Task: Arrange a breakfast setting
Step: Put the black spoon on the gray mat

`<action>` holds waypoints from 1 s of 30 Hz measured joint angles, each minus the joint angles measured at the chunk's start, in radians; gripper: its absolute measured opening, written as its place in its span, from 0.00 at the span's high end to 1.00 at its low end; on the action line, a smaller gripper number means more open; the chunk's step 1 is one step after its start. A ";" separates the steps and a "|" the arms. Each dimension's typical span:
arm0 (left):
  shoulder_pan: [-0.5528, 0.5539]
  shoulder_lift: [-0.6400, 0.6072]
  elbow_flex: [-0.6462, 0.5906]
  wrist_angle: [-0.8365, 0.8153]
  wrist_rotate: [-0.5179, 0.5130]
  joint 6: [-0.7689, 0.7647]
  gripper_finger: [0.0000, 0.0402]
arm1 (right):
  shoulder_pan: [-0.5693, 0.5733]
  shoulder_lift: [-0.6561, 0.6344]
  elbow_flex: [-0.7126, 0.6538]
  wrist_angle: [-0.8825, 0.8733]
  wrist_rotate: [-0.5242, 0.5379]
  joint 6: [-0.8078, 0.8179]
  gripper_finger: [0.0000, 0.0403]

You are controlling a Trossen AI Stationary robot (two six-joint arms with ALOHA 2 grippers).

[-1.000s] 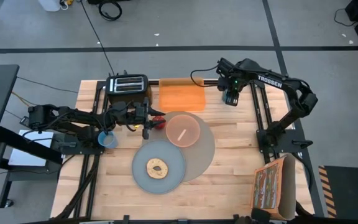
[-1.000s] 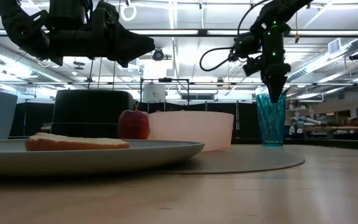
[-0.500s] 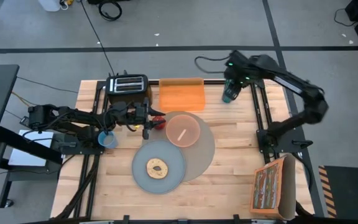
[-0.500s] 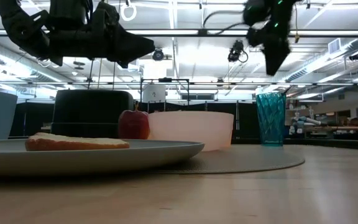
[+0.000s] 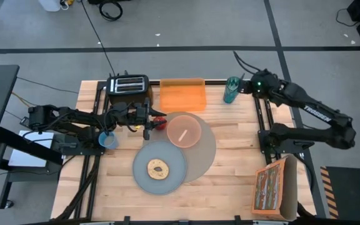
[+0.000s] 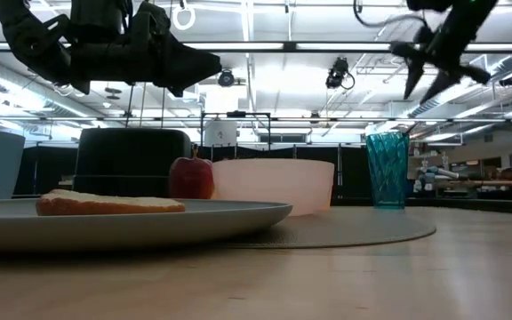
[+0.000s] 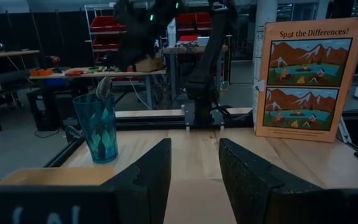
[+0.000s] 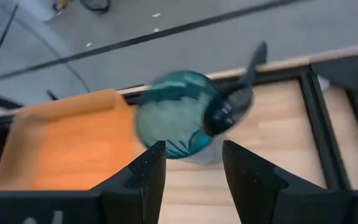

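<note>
A large grey mat (image 5: 204, 153) lies mid-table with the translucent pink bowl (image 5: 184, 130) on it. The blue-grey plate (image 5: 160, 167) with a bagel (image 5: 158, 167) overlaps the mat's near left edge. The red apple (image 5: 160, 122) stands on the table left of the bowl. The small blue cup (image 5: 108, 140) stands at the left. A metal spoon (image 8: 229, 109) stands in a teal tumbler (image 5: 231, 90) at the far right. My left gripper (image 5: 149, 125) is open and empty, above the table beside the apple. My right gripper (image 5: 247, 87) is open and empty, up in the air just right of the tumbler.
A black toaster (image 5: 129, 84) and an orange board (image 5: 182, 95) stand along the far edge. A picture box (image 5: 274, 187) stands at the near right corner. Bare wood shows between the mat and the right arm's base (image 5: 280, 134).
My right gripper has risen from the teal tumbler's mouth and swung toward the table's right edge, tipping from pointing down to slanting. The tumbler with the spoon has stayed where it was.
</note>
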 joint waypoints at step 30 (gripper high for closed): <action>-0.011 0.000 0.000 0.017 0.001 -0.049 0.65 | -0.097 -0.030 -0.375 0.606 0.101 0.018 0.56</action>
